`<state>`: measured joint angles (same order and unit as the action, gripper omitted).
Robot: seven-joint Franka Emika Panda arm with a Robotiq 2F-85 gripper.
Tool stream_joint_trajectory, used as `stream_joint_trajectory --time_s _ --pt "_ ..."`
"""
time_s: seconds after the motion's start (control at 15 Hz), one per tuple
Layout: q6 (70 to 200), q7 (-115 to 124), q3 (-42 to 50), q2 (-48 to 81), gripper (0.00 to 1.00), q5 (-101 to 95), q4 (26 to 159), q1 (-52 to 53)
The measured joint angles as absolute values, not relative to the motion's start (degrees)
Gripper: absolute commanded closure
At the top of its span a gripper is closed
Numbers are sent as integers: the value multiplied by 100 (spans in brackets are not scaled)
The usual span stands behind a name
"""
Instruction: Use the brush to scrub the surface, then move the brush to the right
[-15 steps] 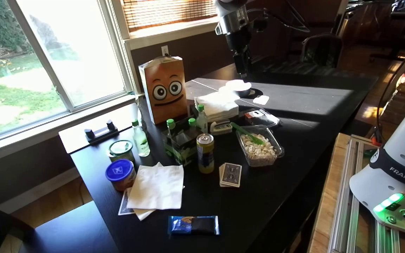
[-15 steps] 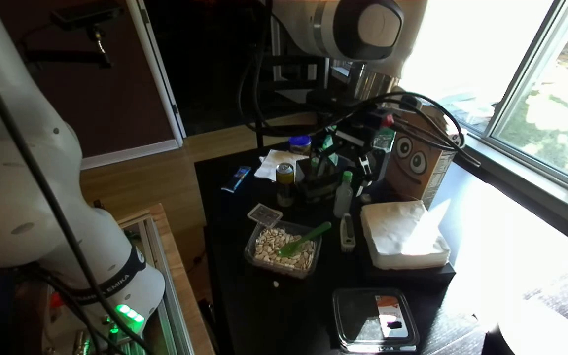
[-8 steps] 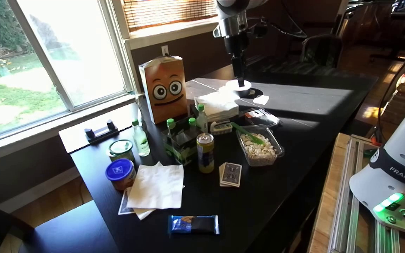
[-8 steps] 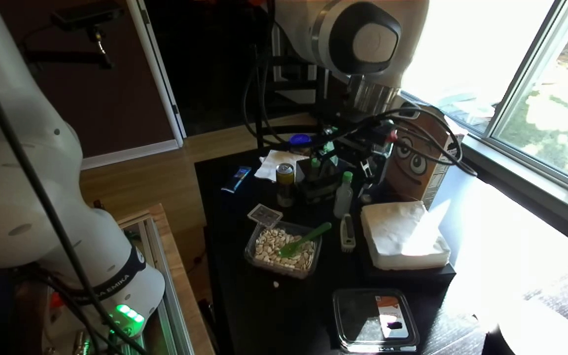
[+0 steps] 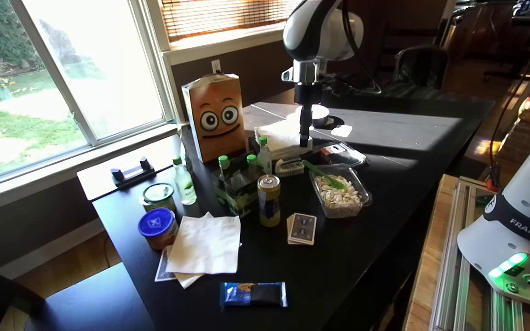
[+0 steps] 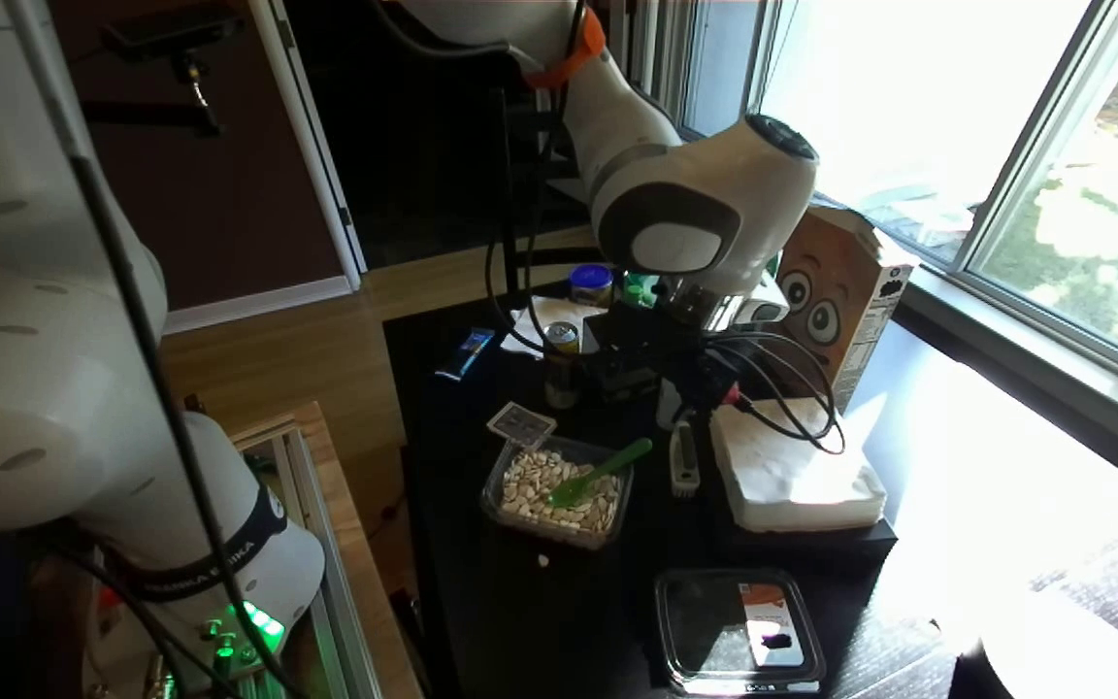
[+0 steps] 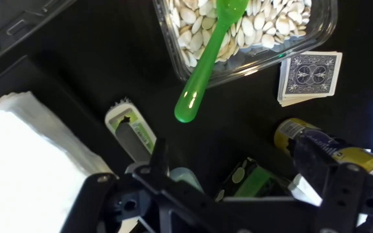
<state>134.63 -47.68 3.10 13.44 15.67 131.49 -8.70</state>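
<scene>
One brush [image 7: 131, 129] lies on the tabletop [image 7: 118, 58] left of the wrist view's centre; one gripper [image 7: 233, 150] (two fingers [image 7: 312, 165], apart) spans the bottom.

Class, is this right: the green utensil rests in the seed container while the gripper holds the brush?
Not quite. The wrist view shows the gripper open and the brush lying on the tabletop, ungripped; the green utensil does rest in the seed container.
</scene>
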Motion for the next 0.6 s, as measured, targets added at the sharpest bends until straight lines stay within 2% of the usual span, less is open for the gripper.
stream_joint_trajectory --time_s 0.4,0.6 --pt "13537 -4733 267 1417 0 1563 13136 -900" --pt "14078 -4740 235 1506 0 1567 13131 -901"
